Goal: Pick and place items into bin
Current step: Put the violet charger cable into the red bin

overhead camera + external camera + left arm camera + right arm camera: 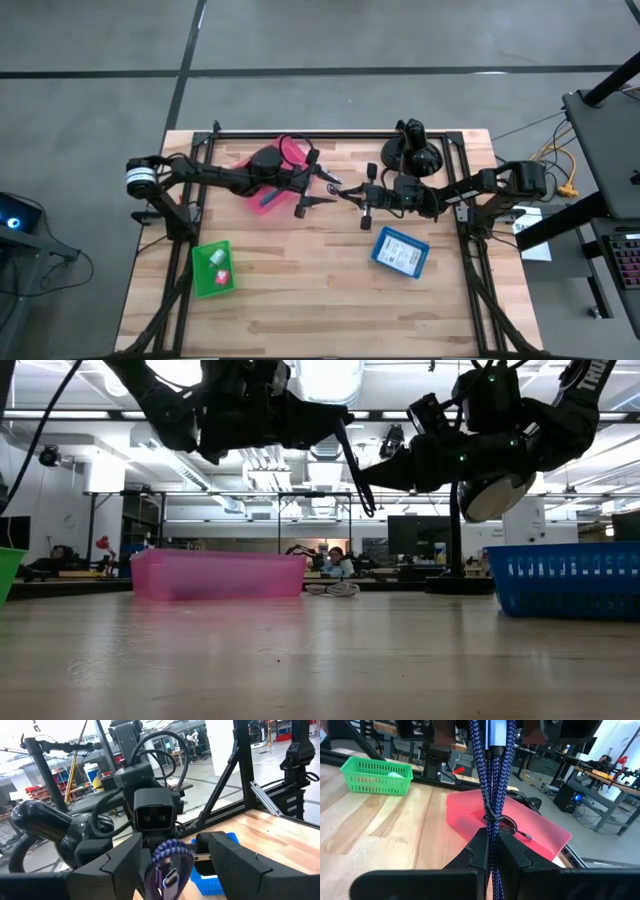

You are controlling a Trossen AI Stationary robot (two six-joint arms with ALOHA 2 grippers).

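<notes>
Right gripper (491, 851) is clenched on the bundled cable (492, 780), a blue-and-black braided cord folded into parallel strands and cinched by a thin tie, held in the air above mid-table. Your left gripper (172, 870) stands partly open, its dark blocky fingers (235, 862) flanking the cable's looped end and metal plug without pressing on it, as far as you can see. So this looks like a handover between the arms, with the cable still carried by the right.

Next you would likely close the left on the bundle, release the right, then swing toward the pink bin (283, 158), a translucent tray lying just beside the left arm. Mind the limp braid sagging or snagging.

Farther out sit a green mesh basket (212, 268) near left and a blue mesh basket (401, 251) near right, on pale wood planks.
</notes>
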